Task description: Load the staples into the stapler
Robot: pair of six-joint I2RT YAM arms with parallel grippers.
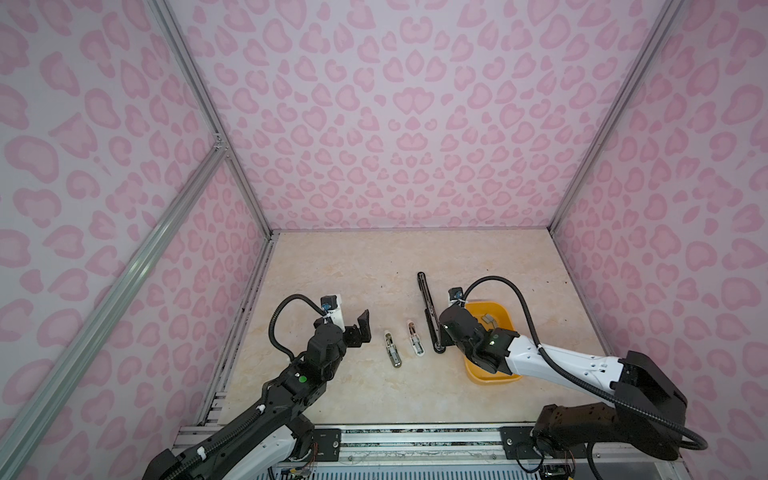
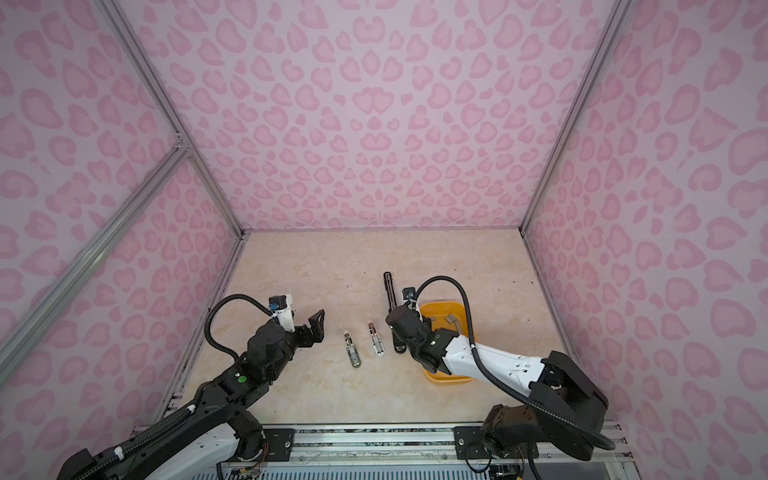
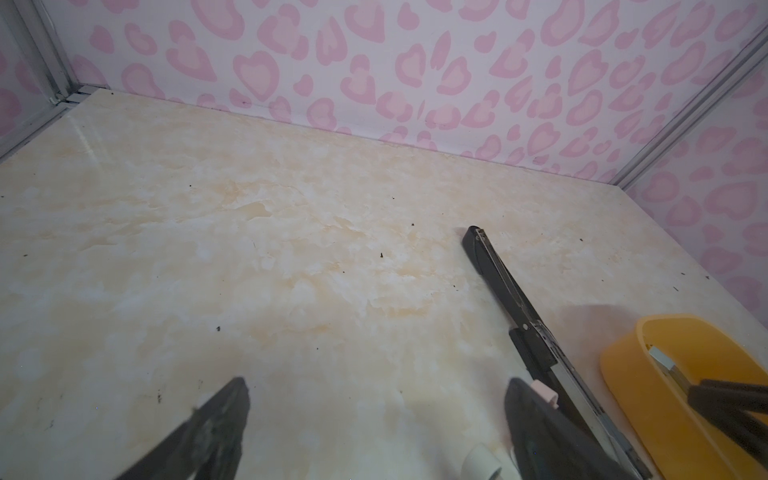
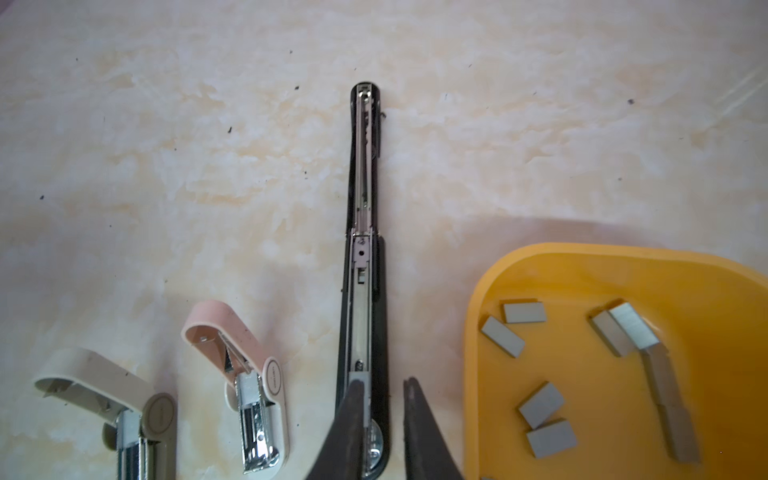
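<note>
A yellow tray point(image 4: 582, 365) sits on the marble-look table point(image 1: 353, 270), right of centre in the lower half of both top views, and the right arm hides much of it. The staples point(image 4: 541, 405) lie loose on its floor: some eight short grey strips, a few overlapping along one side and the rest lying apart. None is outside the tray.

Just left of the tray in the top views lies the black stapler point(image 1: 426, 307), opened out flat in a long line with its metal channel exposed. Farther left are a pink stapler point(image 1: 414, 336) and a beige stapler point(image 1: 392, 349), both with lids raised.

The right gripper point(image 4: 384, 384) hangs between the black stapler and the tray. Its fingers are a narrow gap apart, with part of the black stapler and a strip of table showing between them and nothing pinched. One finger overlaps the stapler's end, but is well above it, not touching.

The left gripper point(image 3: 378, 382), at lower left of the table, has its fingers spread wide and is empty.
</note>
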